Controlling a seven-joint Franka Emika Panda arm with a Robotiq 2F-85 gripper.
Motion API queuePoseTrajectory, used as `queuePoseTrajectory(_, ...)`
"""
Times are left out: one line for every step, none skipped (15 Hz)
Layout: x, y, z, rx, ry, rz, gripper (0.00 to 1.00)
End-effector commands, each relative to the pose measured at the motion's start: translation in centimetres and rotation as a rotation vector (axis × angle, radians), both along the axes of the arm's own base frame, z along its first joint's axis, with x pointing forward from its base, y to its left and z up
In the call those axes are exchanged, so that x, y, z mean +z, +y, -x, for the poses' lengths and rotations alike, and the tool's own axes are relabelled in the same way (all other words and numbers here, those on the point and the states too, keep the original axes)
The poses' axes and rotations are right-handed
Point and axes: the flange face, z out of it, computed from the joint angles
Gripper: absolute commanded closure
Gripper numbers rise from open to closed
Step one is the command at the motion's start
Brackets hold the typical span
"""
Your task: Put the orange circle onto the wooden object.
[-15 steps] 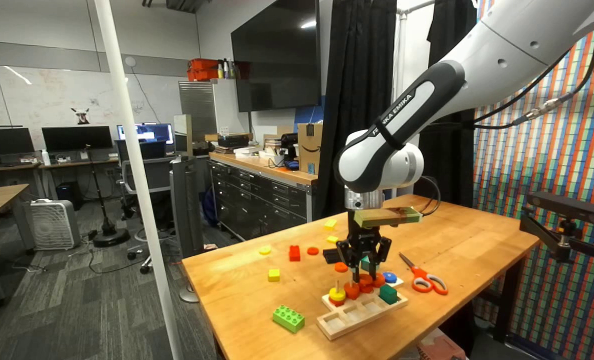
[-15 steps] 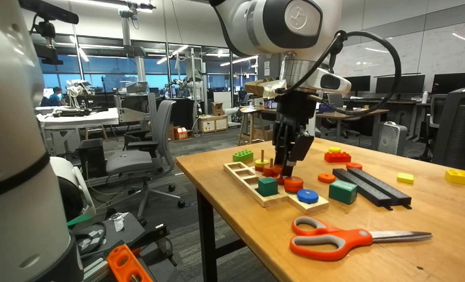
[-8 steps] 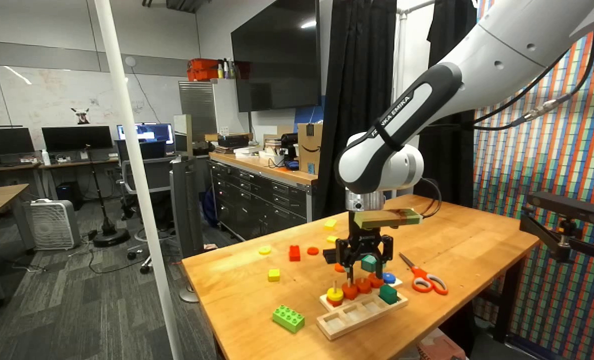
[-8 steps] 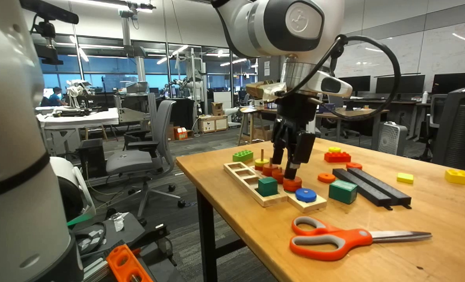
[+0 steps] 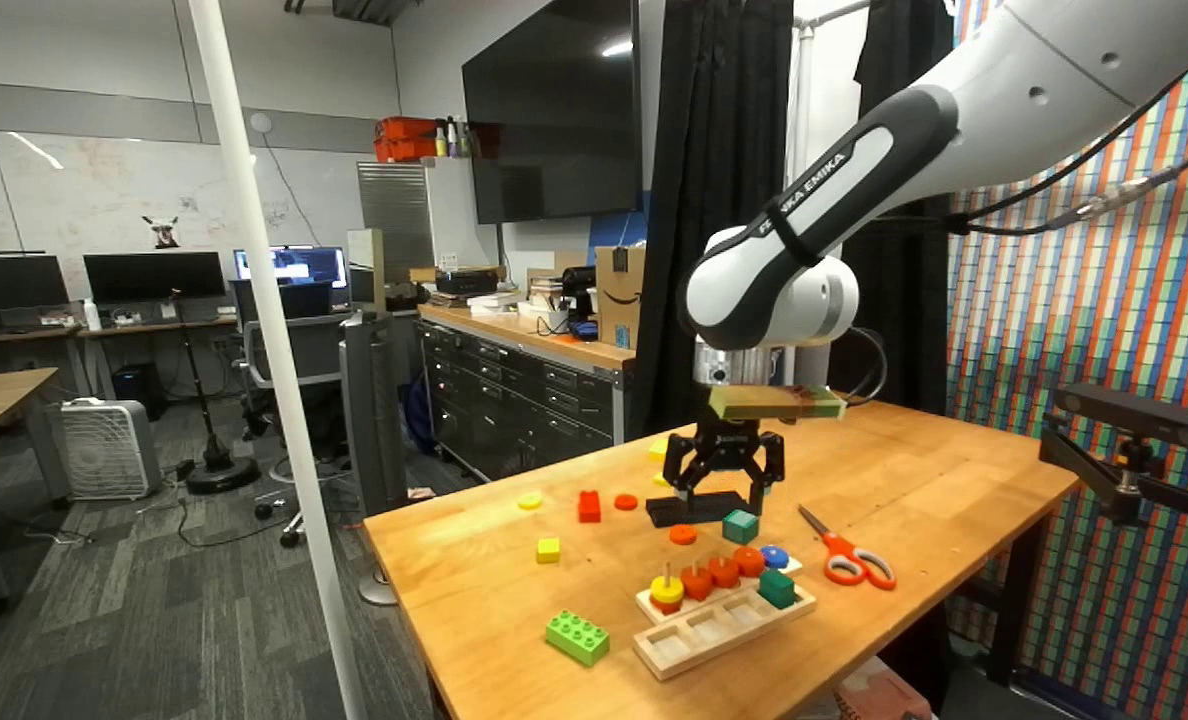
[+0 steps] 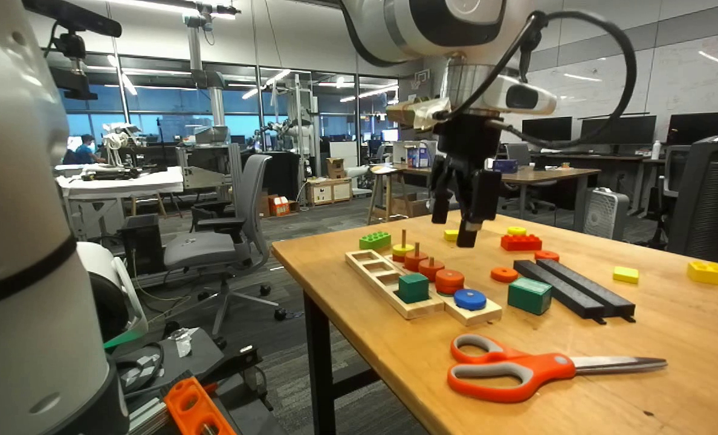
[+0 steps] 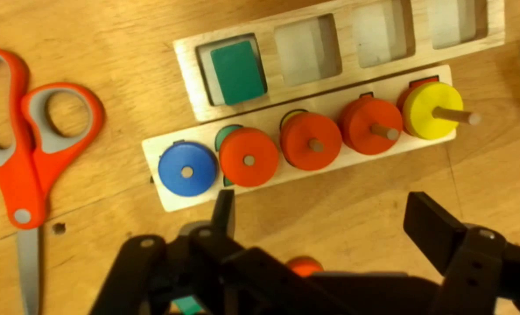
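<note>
The wooden object [image 7: 348, 50], a pale slotted board, has a green block [image 7: 238, 72] in its end recess. Alongside it lies a pale pegged board [image 7: 174, 202]. Orange discs sit on three pegs; one such orange circle [image 7: 308, 151] is on the middle peg. At the ends are a blue disc [image 7: 187, 186] and a yellow disc [image 7: 424, 111] over red. My gripper [image 7: 321, 201] is open with nothing between its fingers. In both exterior views the gripper [image 5: 723, 498] hovers above the table, clear of the pegged board.
Loose orange discs [image 6: 504, 275] [image 6: 546, 255], a second green block [image 6: 529, 295] and black bars [image 6: 570, 290] lie beyond the pegged board. Scissors [image 6: 516, 374] rest nearby. A light green brick [image 5: 577, 637], a red brick [image 5: 589, 507] and yellow pieces [image 5: 548, 550] are scattered around.
My gripper stood narrow around the middle orange disc, then spread wide and rose away from it. The disc stays on its peg. The pegged board slid very slightly.
</note>
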Motion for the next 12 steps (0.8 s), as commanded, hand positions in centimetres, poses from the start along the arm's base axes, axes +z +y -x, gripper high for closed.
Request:
queuePoseTrajectory(8.2,-1.2,2.5,-0.026,-0.116,0.034,0.0)
queuePoseTrajectory(10.1,-1.5,3.2,-0.03,-0.139,0.036,0.0)
queuePoseTrajectory(12.1,-1.8,4.2,-0.039,-0.169,0.04,0.0)
queuePoseTrajectory(14.1,-2.0,5.3,-0.042,-0.187,0.036,0.0)
queuePoseTrajectory(16.0,-2.2,6.5,-0.05,-0.211,0.042,0.0)
queuePoseTrajectory(17.9,-2.3,7.8,-0.053,-0.229,0.043,0.0)
queuePoseTrajectory(19.7,-2.3,9.2,-0.053,-0.243,0.046,0.0)
queuePoseTrajectory(21.5,-2.3,10.8,-0.046,-0.252,0.045,0.0)
queuePoseTrajectory(23.2,-2.2,12.6,-0.039,-0.257,0.04,0.0)
queuePoseTrajectory(24.7,-2.0,14.4,-0.03,-0.257,0.036,0.0)
queuePoseTrajectory(26.1,-1.9,16.3,-0.015,-0.256,0.027,0.0)
queuePoseTrajectory(27.3,-1.8,18.4,0.006,-0.245,0.008,0.0)
